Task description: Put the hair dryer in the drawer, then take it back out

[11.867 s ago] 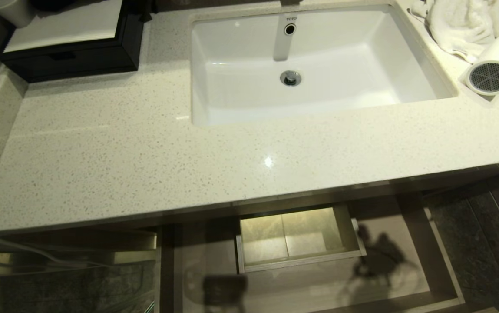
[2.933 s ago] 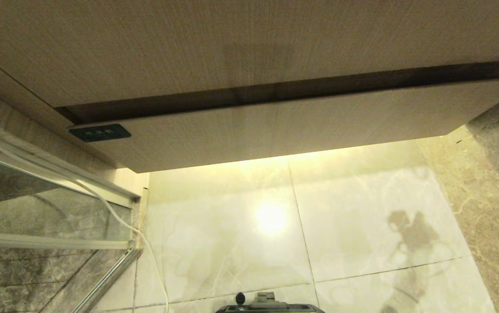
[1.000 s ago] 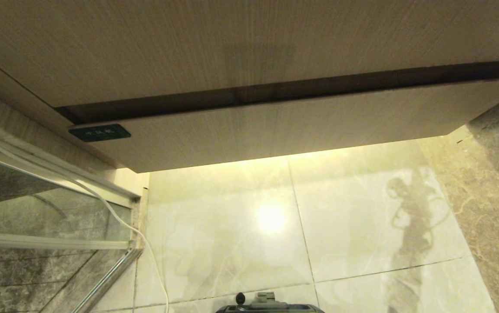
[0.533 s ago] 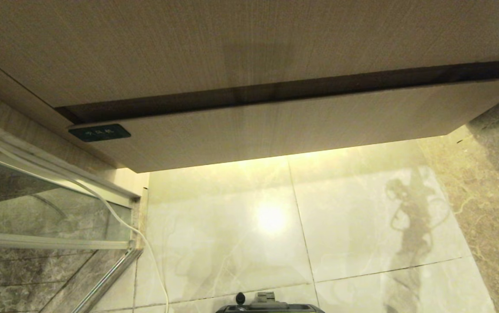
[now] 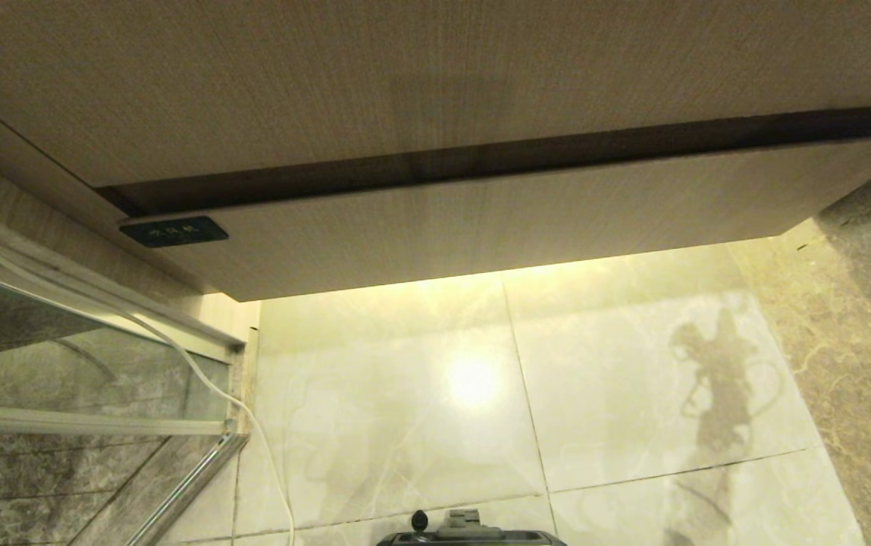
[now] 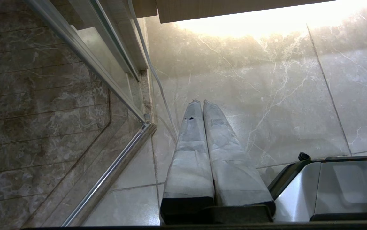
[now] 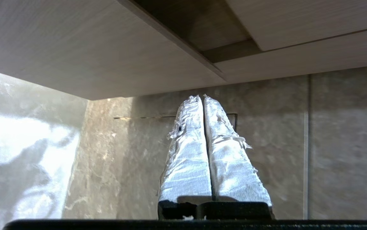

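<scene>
Head view shows the drawer (image 5: 480, 227) pushed in, contents hidden; both end effectors, left (image 6: 202, 103) and right (image 7: 201, 97), pinched together, empty.

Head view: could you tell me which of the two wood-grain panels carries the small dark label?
The lower panel, below the dark gap; its label sits at its left end. The upper panel is plain.

Counting two pale wood-grain panels, an upper panel (image 5: 435, 76) and a lower panel (image 5: 496, 227), with one dark slot between them and one small dark label (image 5: 173, 230) on the lower one. Counting also one white cable (image 5: 200, 379), one glass partition (image 5: 64, 364) and one robot base (image 5: 469, 537). Counting two grippers, the left gripper (image 6: 202, 101) and the right gripper (image 7: 201, 95), each showing two tape-wrapped fingers (image 7: 186, 153).
</scene>
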